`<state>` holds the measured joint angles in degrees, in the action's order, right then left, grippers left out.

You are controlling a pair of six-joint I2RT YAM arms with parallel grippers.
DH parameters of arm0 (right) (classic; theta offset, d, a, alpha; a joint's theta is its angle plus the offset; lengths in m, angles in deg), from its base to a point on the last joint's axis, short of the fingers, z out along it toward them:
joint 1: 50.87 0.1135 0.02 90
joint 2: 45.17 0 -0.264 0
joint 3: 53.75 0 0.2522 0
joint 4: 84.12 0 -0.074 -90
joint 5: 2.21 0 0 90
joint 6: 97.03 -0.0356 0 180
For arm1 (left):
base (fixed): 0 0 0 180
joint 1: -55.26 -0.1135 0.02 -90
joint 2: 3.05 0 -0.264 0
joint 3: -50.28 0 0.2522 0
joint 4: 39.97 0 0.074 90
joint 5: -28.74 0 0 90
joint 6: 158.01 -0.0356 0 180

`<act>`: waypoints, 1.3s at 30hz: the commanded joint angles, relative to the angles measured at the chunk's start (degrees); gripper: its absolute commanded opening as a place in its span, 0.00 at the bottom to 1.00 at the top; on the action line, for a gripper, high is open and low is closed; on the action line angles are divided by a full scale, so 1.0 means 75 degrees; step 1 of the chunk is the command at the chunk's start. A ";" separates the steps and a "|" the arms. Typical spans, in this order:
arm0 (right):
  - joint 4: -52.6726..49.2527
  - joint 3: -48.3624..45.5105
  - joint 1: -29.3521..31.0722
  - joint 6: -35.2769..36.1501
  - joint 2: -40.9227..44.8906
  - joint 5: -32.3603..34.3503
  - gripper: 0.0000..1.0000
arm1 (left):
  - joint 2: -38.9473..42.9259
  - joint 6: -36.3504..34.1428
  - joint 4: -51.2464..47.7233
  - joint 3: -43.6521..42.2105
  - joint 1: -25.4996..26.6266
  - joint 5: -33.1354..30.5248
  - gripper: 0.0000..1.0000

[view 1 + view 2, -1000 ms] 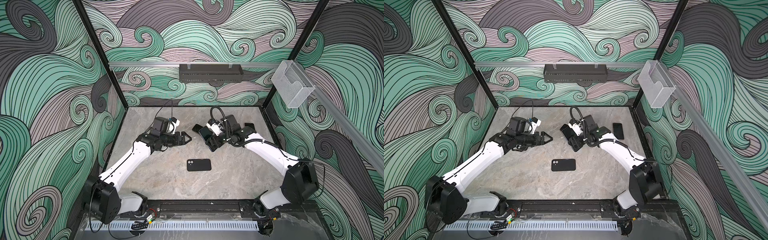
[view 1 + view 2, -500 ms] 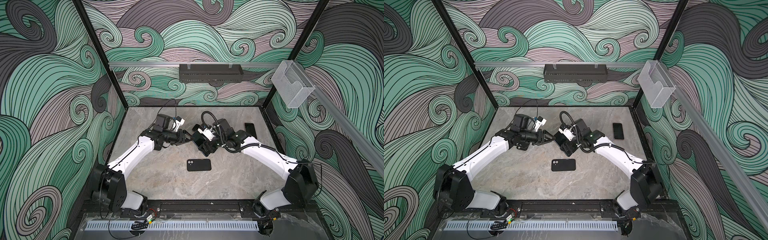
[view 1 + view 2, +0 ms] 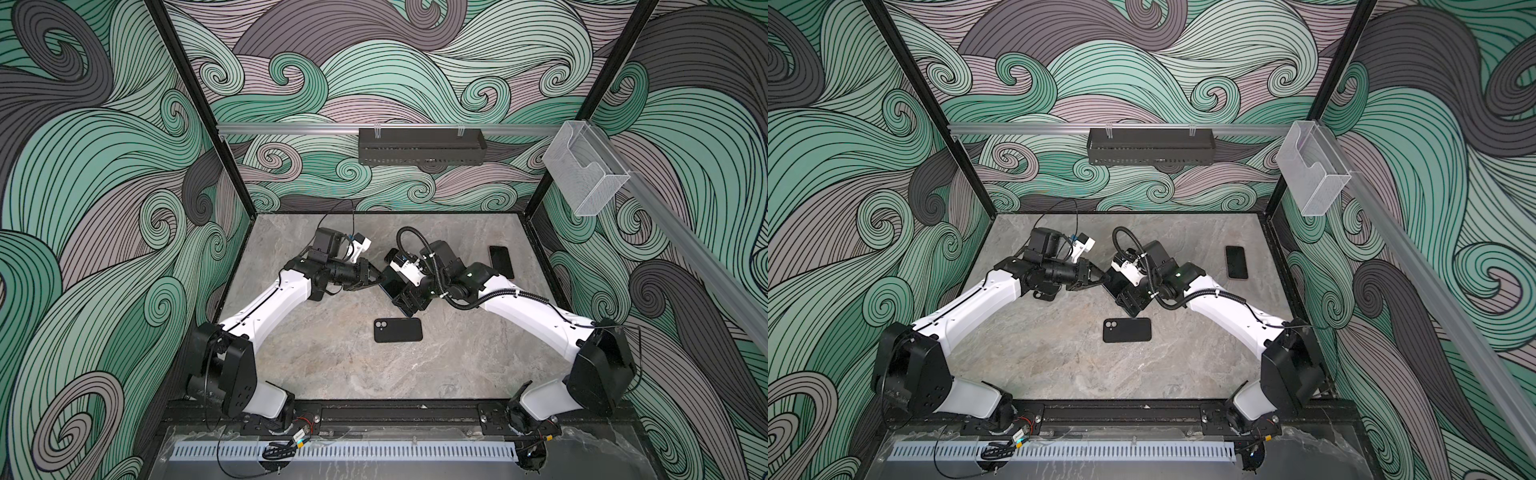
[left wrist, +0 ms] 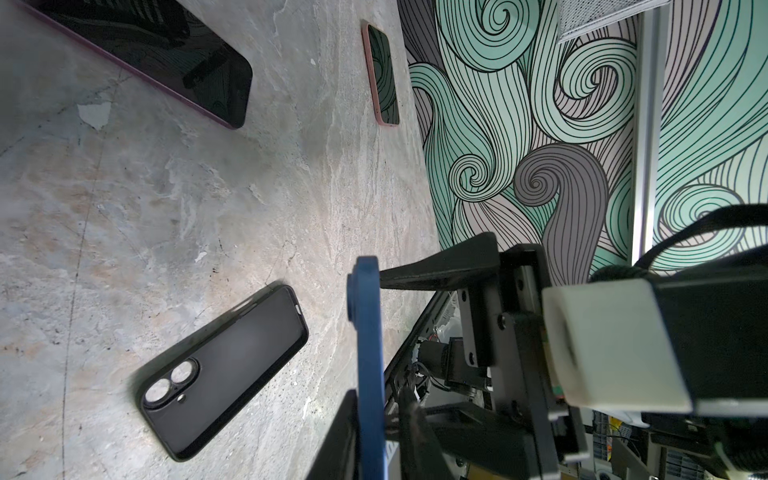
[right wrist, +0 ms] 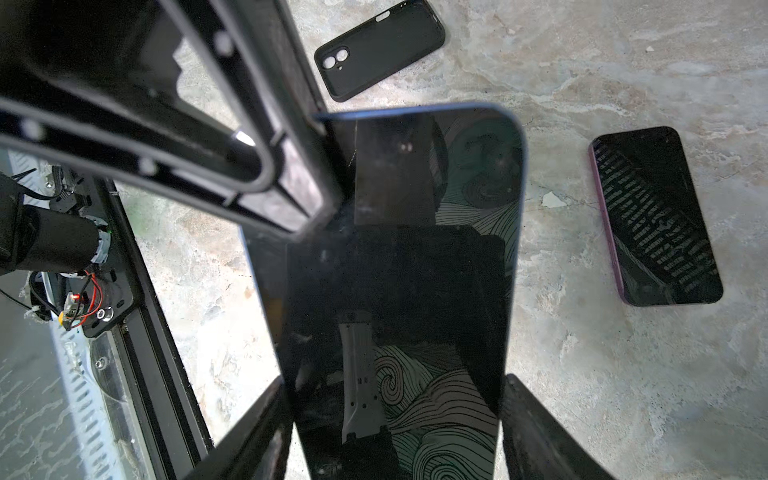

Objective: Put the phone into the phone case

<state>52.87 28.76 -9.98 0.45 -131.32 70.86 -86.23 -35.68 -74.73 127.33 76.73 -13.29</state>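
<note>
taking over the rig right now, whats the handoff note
Right gripper: shut across the blue phone, holding it above the table.
Left gripper: closing on that phone's edge.
Black case: empty, flat on the table, nearer the arm bases than both grippers.
Done: phone lifted. Left: seat it in the case.
</note>
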 commanded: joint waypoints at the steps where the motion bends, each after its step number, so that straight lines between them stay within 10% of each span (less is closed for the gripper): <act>1: 0.0307 0.0267 0.0045 0.0162 0.0037 -0.0067 0.28 | -0.0057 -0.0058 -0.0005 0.0269 -0.0083 0.0190 0.12; 7: 0.0261 0.0209 0.0045 0.0165 0.0103 -0.0059 0.47 | -0.0009 -0.0022 0.0046 0.0257 -0.0089 0.0209 0.05; 15: 0.0364 -0.0215 0.0033 0.0013 0.0672 -0.0034 0.99 | 0.0121 -0.0013 0.0210 0.0156 -0.0209 0.0126 0.00; 24: 0.0664 -0.0780 -0.0344 -0.0981 0.1514 -0.0287 1.00 | 0.0659 0.0157 0.1116 -0.0235 -0.0476 0.0106 0.00; 39: 0.5371 -0.2440 -0.1503 -0.6663 0.1987 -0.2131 0.84 | 0.2303 0.1873 0.4628 -0.1758 -0.1219 -0.0363 0.00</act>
<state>81.35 10.80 -19.84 -38.21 -115.72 60.24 -70.99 -26.30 -50.49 114.48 68.60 -16.51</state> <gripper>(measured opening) 0.856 0.106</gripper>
